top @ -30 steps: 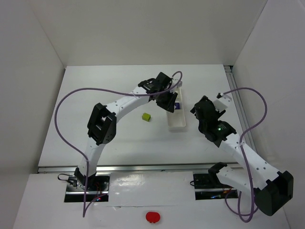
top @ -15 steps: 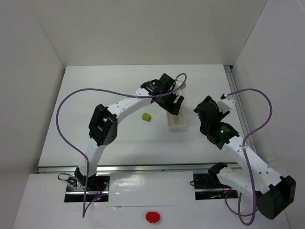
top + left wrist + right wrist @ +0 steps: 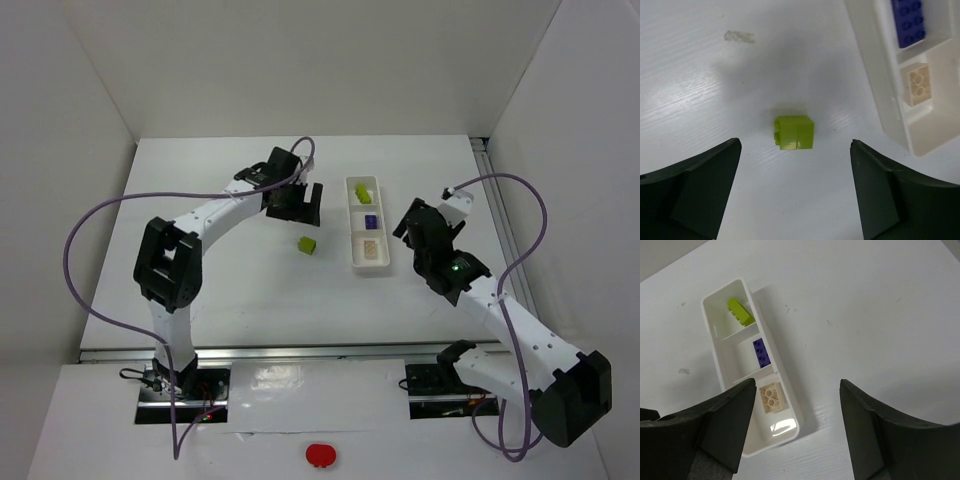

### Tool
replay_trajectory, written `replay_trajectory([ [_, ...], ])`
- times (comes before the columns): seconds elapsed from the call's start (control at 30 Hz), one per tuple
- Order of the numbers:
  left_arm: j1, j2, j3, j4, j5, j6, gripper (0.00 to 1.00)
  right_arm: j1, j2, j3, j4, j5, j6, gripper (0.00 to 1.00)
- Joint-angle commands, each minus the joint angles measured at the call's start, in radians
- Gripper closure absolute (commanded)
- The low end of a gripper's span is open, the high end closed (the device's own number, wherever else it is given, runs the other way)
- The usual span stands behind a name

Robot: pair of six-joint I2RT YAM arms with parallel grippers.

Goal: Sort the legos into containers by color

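Lying singly in three compartments (image 3: pixel 740 360): three legos (image 3: pixel 369 221); fourth lego (image 3: pixel 308 244) outside tray (image 3: pixel 372 268).

Tray (image 3: pixel 774 439): one long white unit with low walls and three square compartments in a row. It sits flat on the worktop (image 3: pixel 250 290), ahead of the right end effector (image 3: pixel 412 222), its near end toward that unit's left finger.

Compartment farthest from the right end effector: one yellow-green brick (image 3: pixel 741 311), tilted.
Middle compartment: one purple brick (image 3: pixel 760 352), studs up.
Nearest compartment: one cream brick (image 3: pixel 770 396), lying flat.

Loose yellow-green brick (image 3: pixel 794 132): on the worktop outside the tray, clear of its wall. It lies just ahead of the left end effector (image 3: pixel 298 208), centred between the spread fingers and touching neither.
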Motion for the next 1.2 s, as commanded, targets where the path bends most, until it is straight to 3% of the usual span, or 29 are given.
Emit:
replay_trajectory([
  [0.0,0.009,0.038,-0.028,0.032,0.074,-0.080,0.00,-0.006,0.036,0.005,0.075,-0.053,-0.055,0.25],
  [0.43,-0.011,0.182,0.007,-0.005,0.004,-0.091,0.01,-0.006,0.134,0.041,0.102,-0.178,-0.095,0.22],
  [0.6,-0.042,0.207,0.019,-0.026,-0.069,-0.091,0.20,-0.006,0.143,0.052,0.102,-0.178,-0.104,0.21],
  [0.77,-0.042,0.165,0.073,-0.087,-0.107,-0.062,0.56,-0.006,0.165,0.081,0.127,-0.242,-0.138,0.21],
  [0.8,-0.033,0.138,0.090,-0.101,-0.106,-0.037,0.68,-0.006,0.174,0.092,0.136,-0.312,-0.173,0.21],
  [0.97,0.007,0.014,0.136,-0.091,0.112,0.151,0.97,-0.059,0.238,0.227,0.156,-0.665,-0.237,0.18],
  [1.0,0.007,-0.002,0.136,-0.091,0.132,0.189,1.00,-0.087,0.252,0.248,0.156,-0.779,-0.238,0.18],
  [1.17,0.018,-0.071,0.115,-0.100,0.235,0.343,1.00,-0.199,0.307,0.311,0.214,-1.070,-0.144,0.16],
])
